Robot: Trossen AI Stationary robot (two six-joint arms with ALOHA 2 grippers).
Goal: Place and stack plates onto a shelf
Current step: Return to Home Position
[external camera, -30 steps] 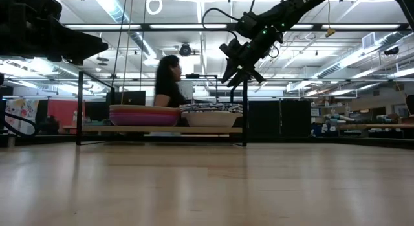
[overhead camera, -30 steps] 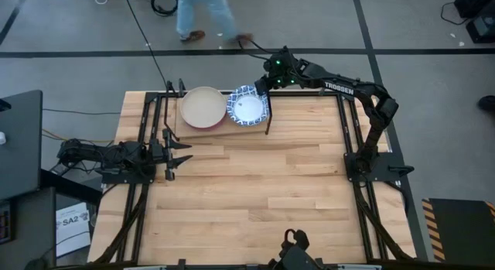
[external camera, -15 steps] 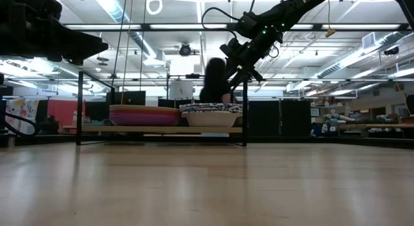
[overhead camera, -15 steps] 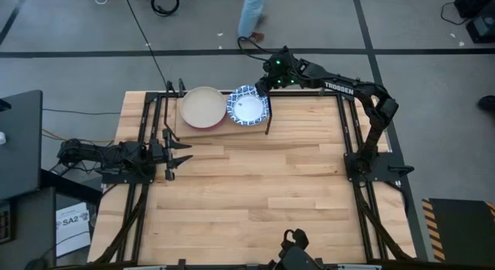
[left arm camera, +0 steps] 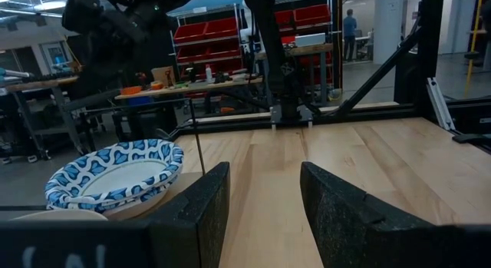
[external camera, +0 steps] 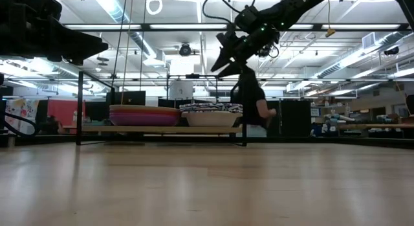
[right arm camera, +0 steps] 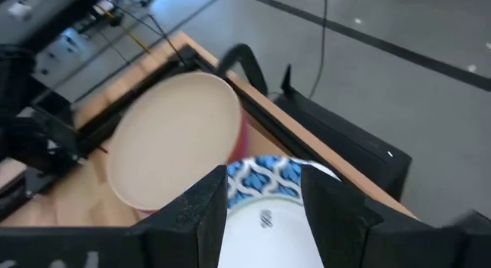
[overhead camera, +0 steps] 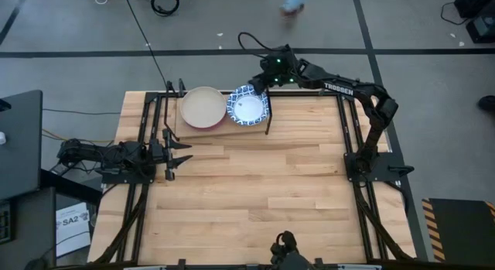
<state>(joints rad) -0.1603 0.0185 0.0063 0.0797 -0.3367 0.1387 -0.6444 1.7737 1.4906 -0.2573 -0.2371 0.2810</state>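
**Right hand lifted clear above the stacked plates**

Since half a second ago the right hand [external camera: 217, 61] has risen higher over the shelf [external camera: 97, 129], and a person [external camera: 252, 106] in the room behind has walked from behind the plates toward the right.

The right hand hangs above the far side of the blue patterned stack [overhead camera: 248, 106]. Its two fingers [right arm camera: 201, 214] are spread apart, holding nothing and touching nothing.

The left hand [overhead camera: 184, 152] waits near the left edge of the counter [overhead camera: 255, 193], fingers parted and empty.

The shelf runs left to right along the counter's far edge. Two stacks of plates lie flat on it, faces up and just beside each other. The left stack [external camera: 143, 114] shows purple, magenta and orange rims with a beige plate [overhead camera: 203, 107] on top. The right stack has blue-and-white rims and a white centre.
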